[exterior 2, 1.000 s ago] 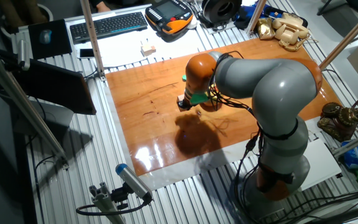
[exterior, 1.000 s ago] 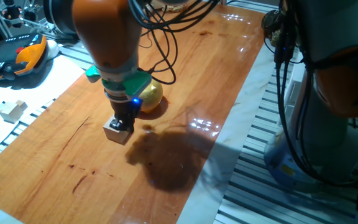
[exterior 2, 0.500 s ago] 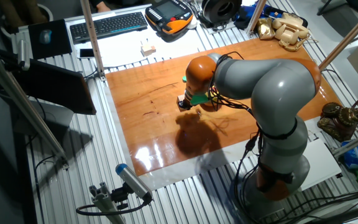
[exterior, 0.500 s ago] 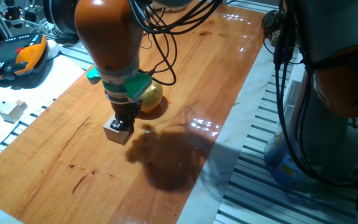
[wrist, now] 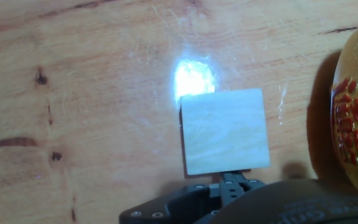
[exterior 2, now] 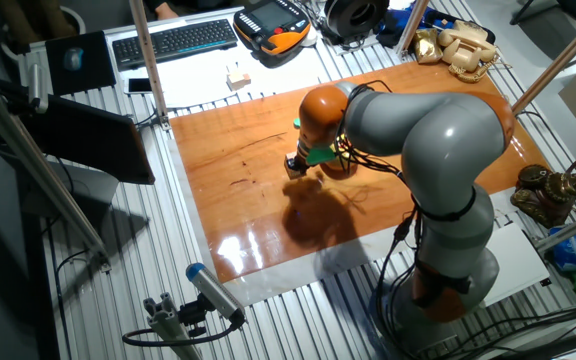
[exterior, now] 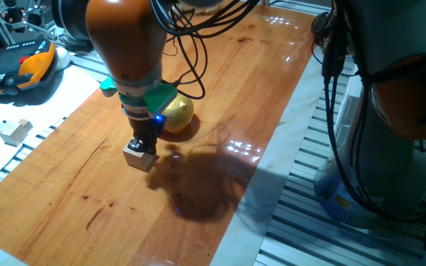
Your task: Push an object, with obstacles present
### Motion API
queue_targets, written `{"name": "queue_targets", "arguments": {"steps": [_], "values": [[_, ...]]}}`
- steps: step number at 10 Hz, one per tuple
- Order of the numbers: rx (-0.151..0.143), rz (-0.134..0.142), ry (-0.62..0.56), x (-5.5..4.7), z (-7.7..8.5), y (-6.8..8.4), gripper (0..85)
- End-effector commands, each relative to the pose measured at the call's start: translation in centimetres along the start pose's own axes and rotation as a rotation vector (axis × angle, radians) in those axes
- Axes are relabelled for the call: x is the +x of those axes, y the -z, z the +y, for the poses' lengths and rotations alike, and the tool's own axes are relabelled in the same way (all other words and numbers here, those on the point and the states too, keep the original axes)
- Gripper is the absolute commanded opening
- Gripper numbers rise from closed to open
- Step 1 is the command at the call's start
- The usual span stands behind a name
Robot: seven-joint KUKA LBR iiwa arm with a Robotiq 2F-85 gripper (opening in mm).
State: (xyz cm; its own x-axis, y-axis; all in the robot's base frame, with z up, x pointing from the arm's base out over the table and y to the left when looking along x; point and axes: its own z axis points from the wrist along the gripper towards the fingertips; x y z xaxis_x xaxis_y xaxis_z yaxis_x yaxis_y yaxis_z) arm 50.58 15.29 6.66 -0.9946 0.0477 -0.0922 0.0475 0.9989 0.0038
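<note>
While the orange-and-grey arm (exterior: pixel 124 44) leans low over the wooden table (exterior: pixel 220 96), its gripper (exterior: pixel 145 142) stands upright with the tips down at the pale wooden cube (exterior: pixel 139 157). From one fixed view the dark fingers (exterior: pixel 146 137) meet the cube's top rear edge, at about 1 o'clock from its centre. Seen by the hand camera, the cube (wrist: pixel 225 132) fills the middle, its near edge touching the black finger hardware (wrist: pixel 235 184) at 6 o'clock. The fingers appear drawn together behind the cube rather than around it, though whether they are fully clenched I cannot tell. A bright light patch sits on the wood at 11 o'clock from the cube.

At 3 o'clock from the cube in the hand view bulges the golden piggy bank (wrist: pixel 355 118), with red markings, near but apart from it. In the fixed view the pig (exterior: pixel 176 114) lies at 1 o'clock from the cube, just behind the gripper. A whiter block (exterior: pixel 13 131) rests off the table, well apart at 9 o'clock.
</note>
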Motion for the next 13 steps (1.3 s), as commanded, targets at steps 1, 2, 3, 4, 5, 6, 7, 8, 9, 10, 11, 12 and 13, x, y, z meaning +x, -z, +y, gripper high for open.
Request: {"name": "queue_targets", "arguments": {"steps": [1, 2, 3, 4, 5, 6, 7, 8, 9, 10, 11, 12, 13], "values": [[-0.001, 0.000, -0.004, -0.2, 0.2, -0.1, 0.0], [-0.001, -0.003, -0.008, -0.3, 0.5, -0.2, 0.0], [-0.003, -0.003, -0.010, -0.6, 0.6, -0.1, 0.0], [-0.004, -0.001, -0.007, -0.9, 0.6, 0.0, 0.0], [-0.005, 0.000, -0.006, -1.3, 0.6, 0.2, 0.0], [-0.007, 0.002, -0.008, -1.6, 0.6, 0.3, 0.0], [-0.007, 0.002, -0.009, -1.8, 0.8, 0.4, 0.0], [-0.007, 0.003, -0.012, -2.0, 0.9, 0.4, 0.0], [-0.007, 0.003, -0.012, -2.2, 1.0, 0.4, 0.0], [-0.007, 0.003, -0.012, -2.4, 1.0, 0.4, 0.0], [-0.007, 0.003, -0.009, -2.7, 0.8, 0.4, 0.0], [-0.004, 0.005, -0.003, -3.1, 0.8, 0.5, 0.0], [-0.001, 0.006, -0.001, -3.5, 0.7, 0.7, 0.0]]}}
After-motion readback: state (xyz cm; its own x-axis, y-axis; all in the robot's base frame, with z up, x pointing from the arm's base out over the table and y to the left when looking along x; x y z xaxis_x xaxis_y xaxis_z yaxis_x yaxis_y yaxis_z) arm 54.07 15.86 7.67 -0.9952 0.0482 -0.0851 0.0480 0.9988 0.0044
